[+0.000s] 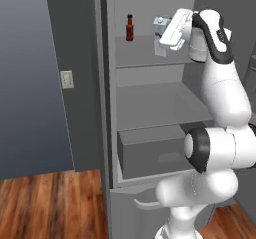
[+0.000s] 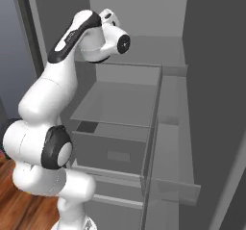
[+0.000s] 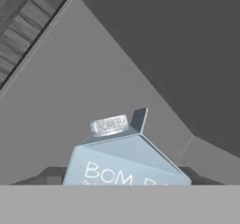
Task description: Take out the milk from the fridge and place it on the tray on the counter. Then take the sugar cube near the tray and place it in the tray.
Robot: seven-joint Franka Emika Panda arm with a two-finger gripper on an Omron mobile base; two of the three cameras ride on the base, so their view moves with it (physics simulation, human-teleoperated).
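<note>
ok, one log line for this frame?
phase: reach | fingers: open, astride pale blue-white gabled carton | carton: on grey fridge's top shelf | dark red bottle: left of it

The white arm rises from its base, bends at a dark elbow joint and reaches up and forward, wrist turned sideways at upper-shelf height inside the fridge (image 1: pixel 150 98). The claw (image 1: pixel 161 39) stands with jaws spread wide, one on either side of the milk (image 3: pixel 124 160).

A pale blue-white milk (image 3: pixel 123 164) carton with white lettering and a silvery cap is seen. Plain grey is worn by the fridge (image 1: pixel 150 108); a dark red bottle (image 1: pixel 130 29), black-capped, is spotted.
</note>
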